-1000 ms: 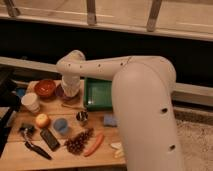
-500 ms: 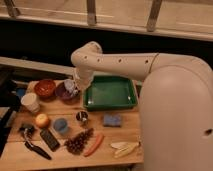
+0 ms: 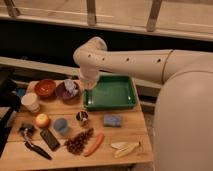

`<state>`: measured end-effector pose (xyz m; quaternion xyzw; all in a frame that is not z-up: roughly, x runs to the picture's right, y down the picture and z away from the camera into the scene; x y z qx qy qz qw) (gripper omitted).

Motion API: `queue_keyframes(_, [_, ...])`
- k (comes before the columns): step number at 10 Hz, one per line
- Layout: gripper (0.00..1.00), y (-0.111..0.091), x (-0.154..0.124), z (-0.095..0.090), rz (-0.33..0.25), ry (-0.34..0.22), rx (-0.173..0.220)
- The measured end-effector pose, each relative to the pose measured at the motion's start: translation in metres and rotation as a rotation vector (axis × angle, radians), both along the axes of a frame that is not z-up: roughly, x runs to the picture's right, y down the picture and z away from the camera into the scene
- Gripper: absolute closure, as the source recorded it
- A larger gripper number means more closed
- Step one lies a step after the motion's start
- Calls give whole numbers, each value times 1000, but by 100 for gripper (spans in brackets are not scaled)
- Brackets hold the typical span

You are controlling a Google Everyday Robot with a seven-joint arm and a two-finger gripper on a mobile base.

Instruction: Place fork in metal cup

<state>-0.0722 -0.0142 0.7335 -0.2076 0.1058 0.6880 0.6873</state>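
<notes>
Camera view shows the closed end effector [image 3: 75, 89] poised over the left edge of the green tray, presumably reaching for the fork, away from the metal cup [image 3: 82, 118] on the counter [image 3: 125, 134].

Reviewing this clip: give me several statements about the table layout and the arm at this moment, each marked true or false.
1. The metal cup stands inside the green tray. False: it stands on the wooden table, in front of the tray.
2. The tool is over the tray's left edge. True.
3. The blue cup is left of the metal cup. True.
4. The carrot lies in the red bowl. False: it lies on the table near the front edge.
5. The tool is shut. True.
</notes>
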Motion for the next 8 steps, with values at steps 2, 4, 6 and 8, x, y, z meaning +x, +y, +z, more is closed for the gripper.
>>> queue_keyframes(2, [100,21,8,-18,-9,16,-8])
queue_keyframes(4, [100,49,27,-37,4,33,-35])
queue_keyframes(6, [100,64,32,-46,23,38,-50])
queue_keyframes(8, [100,69,44,-46,50,49,-58])
